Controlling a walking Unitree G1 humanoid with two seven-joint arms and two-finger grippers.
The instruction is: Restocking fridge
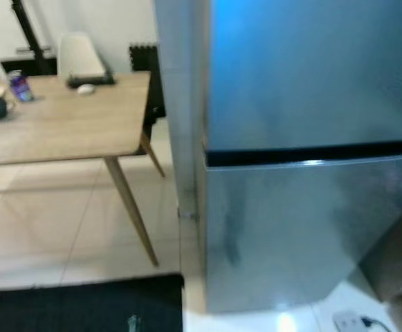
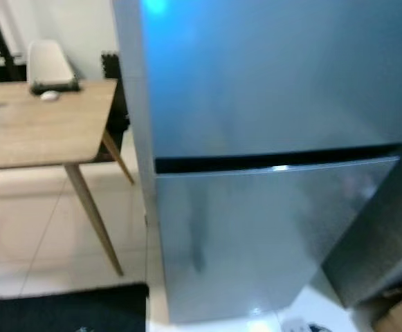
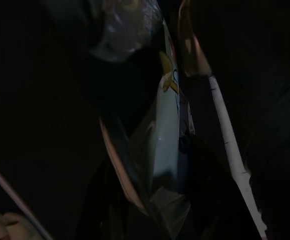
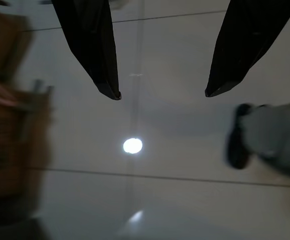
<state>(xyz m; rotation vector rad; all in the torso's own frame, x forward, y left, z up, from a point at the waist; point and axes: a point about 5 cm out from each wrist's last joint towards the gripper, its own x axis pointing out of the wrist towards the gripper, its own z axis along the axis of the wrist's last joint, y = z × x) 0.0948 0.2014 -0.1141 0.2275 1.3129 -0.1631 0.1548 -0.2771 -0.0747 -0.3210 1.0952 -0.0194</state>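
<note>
Fridge (image 1: 304,173) dead ahead, both doors shut, seam between upper and lower door running level across the front; bench (image 1: 62,124) off to the left, floor between them open. Left gripper (image 3: 164,150) hangs low in shade, jaws clamped on a plastic-wrapped packet (image 3: 165,125), long axis along the fingers. Right gripper (image 4: 159,92) empty, jaws apart over floor tile; I'd judge it the free arm for the door.
</note>
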